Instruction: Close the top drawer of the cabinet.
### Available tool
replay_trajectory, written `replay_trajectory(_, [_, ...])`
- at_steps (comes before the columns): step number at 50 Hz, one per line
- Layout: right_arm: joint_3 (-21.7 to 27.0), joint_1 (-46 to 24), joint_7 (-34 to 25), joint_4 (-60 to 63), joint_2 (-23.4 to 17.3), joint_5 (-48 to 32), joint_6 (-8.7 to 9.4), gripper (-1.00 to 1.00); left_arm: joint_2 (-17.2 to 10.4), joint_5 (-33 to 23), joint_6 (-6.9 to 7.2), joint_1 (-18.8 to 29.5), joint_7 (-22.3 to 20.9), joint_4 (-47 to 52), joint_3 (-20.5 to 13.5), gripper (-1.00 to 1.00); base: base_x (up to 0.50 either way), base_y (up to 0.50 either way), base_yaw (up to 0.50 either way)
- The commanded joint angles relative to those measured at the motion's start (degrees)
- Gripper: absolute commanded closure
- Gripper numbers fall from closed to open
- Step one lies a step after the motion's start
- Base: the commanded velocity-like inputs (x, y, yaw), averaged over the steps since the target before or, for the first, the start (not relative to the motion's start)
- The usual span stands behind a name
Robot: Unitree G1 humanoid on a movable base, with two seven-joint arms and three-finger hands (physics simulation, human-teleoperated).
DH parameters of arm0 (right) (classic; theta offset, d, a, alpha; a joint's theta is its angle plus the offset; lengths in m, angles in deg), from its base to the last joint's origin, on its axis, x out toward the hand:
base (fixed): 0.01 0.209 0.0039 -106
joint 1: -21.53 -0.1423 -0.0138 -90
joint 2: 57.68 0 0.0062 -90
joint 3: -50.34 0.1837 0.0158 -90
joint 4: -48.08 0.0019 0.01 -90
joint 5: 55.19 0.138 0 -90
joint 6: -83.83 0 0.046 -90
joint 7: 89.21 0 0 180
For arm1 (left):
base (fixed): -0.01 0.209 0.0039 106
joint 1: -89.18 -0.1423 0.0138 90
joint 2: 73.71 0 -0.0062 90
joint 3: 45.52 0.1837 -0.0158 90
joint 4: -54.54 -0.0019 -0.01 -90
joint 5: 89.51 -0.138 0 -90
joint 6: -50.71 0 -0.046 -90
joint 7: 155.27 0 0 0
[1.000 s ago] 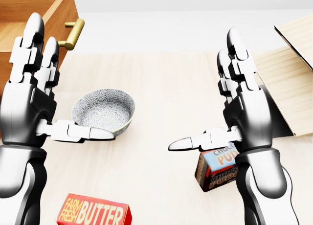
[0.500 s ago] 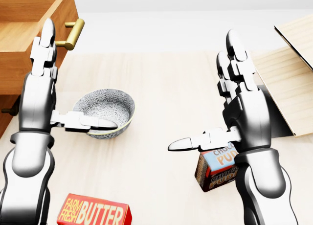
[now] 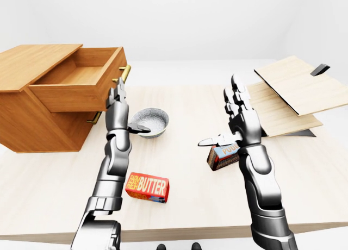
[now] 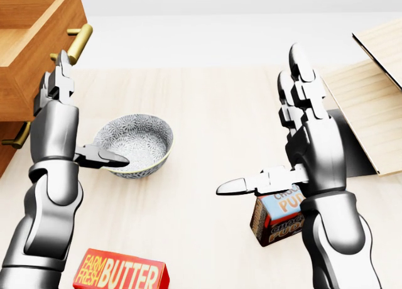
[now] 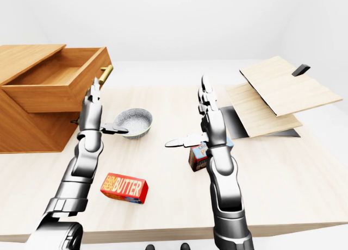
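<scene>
Left robot hand (image 3: 117,106) is up, fingers straight and spread, thumb (image 4: 100,156) sticking out sideways, grasping nothing. Its fingertips sit just beside the face of the top drawer (image 3: 81,81), below the brass handle (image 3: 125,73); can't tell from any view whether they touch the wood. Right robot hand (image 3: 235,114) is likewise splayed and empty, raised mid-table, well apart from the cabinet (image 3: 38,106), so it looks idle for this job. Top drawer is clearly pulled out: in the left-eye view it juts well past the cabinet body toward the picture's right, open interior visible, looks empty. A second brass handle (image 4: 17,136) shows lower down on the cabinet's lower front. Below the left hand's thumb on the table (image 3: 185,108) is a patterned bowl (image 4: 134,142); a butter box (image 3: 147,187) lies nearer the bottom edge, a pudding box (image 3: 222,155) sits partly hidden behind the right forearm, and a stack of wooden boards (image 3: 288,95) is off to the right. Progress: hand lined up at the drawer front, drawer not closed. My read: the rest of the push is left, palm flat on the face, driving it toward the picture's left until flush. Risk is fingers snagging the handle or pushing off-axis.
</scene>
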Motion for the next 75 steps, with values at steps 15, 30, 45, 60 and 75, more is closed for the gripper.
replay_trajectory(15, [-0.3, -0.3, 0.2, -1.3, 0.2, -0.5, 0.0, -1.0, -7.0, -1.5, 0.0, 5.3, 8.8, -13.6, -4.0, -1.0, 0.0, 0.0, 0.0])
replay_trajectory(30, [-0.2, -0.1, 0.1, -1.3, 0.2, -0.6, 0.0, -1.0, -12.4, 1.0, 0.0, 9.1, 11.2, -18.1, -6.1, -1.0, 0.0, 0.0, 0.0])
replay_trajectory(45, [-0.2, 0.1, -0.1, -1.3, 0.1, -0.7, 0.0, -1.0, -18.3, 1.0, 0.0, 20.6, 16.9, -39.1, -5.0, -1.0, 0.0, 0.0, 0.0])
replay_trajectory(60, [-0.1, 0.8, -0.3, -1.4, 0.1, -0.6, 0.0, -1.0, -20.1, 0.6, 0.0, 22.6, 17.0, -44.2, -4.1, -1.0, 0.0, 0.0, 0.0])
replay_trajectory(75, [-0.2, 0.3, 0.0, -1.8, 0.2, -0.9, 0.0, -1.0, -21.0, -0.2, 0.0, 23.3, 17.0, -48.1, -3.7, -1.0, 0.0, 0.0, 0.0])
